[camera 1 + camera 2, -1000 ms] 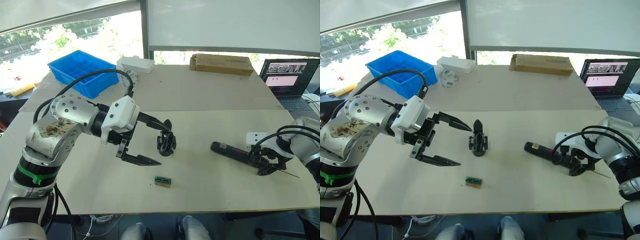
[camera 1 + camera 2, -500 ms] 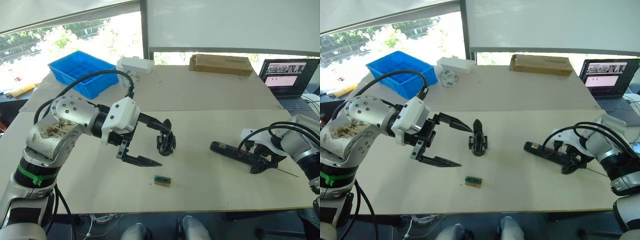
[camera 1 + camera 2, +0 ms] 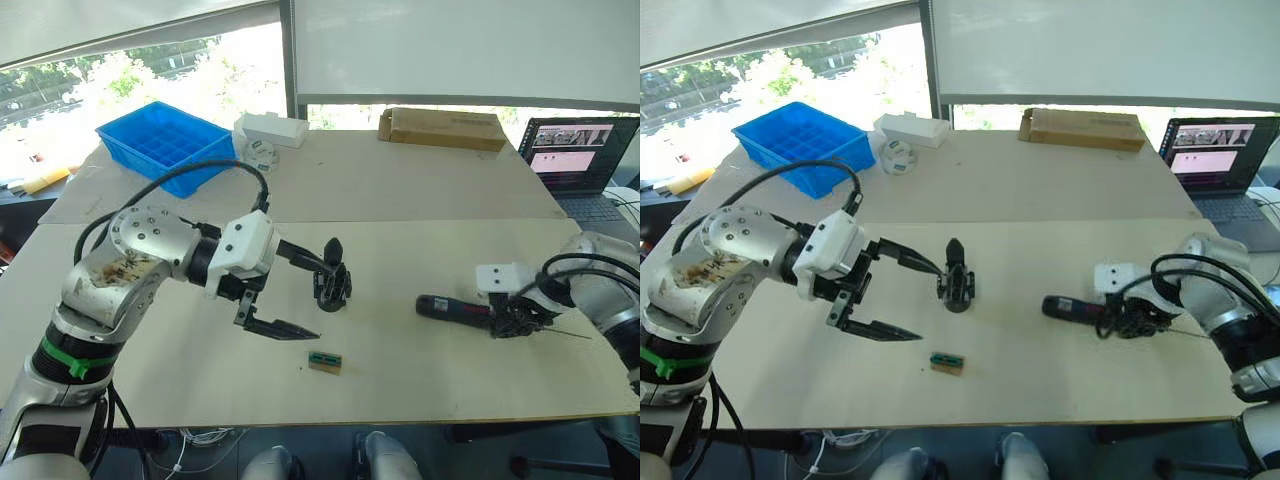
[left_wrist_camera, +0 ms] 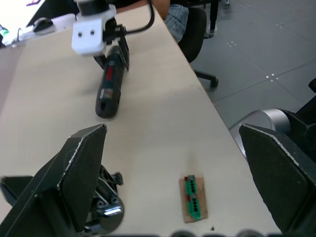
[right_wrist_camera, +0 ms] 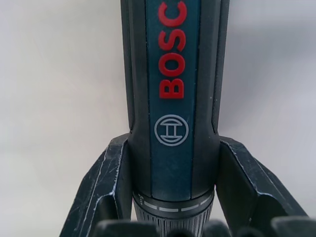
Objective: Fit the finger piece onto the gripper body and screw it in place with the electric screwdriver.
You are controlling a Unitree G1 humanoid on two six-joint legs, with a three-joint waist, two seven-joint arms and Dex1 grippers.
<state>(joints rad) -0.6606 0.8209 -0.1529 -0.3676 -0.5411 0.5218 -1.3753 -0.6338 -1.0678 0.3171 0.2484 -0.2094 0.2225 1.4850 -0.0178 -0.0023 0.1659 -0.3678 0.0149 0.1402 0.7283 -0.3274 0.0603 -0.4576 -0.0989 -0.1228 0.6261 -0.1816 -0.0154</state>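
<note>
Two grippers are at work over the table. Left gripper, centre-left of the left eye frame, has its jaws spread wide; one finger points at the gripper body, which stands upright at frame centre, apart from the fingers as far as I can tell. Right gripper, at right of frame, has its jaws set around the bit end of the screwdriver, which lies flat on the table, butt toward the body, thin bit running out to the right edge. Right wrist view puts the two fingers either side of the barrel just above the knurled collar, seemingly touching both flanks; I judge the grasp closed on the tool, lift not yet made. Step in hand, by my reading: picking up the screwdriver. To do it well, keep the pinch centred on the barrel, lift straight so the bit clears the table, and avoid dragging the tool toward the body. Left jaws should settle squarely on the body before any torque is applied, else it may tip or spin. Finger piece: I cannot pick out a loose one; the body carries one pointed finger. View differences: the right wrist view gives the finger-to-barrel contact and red lettering that the eye views leave vague. Left wrist view shows the brown-and-green block lying flat between its own fingers, the body's base at lower left, and the screwdriver beyond at upper left.
</note>
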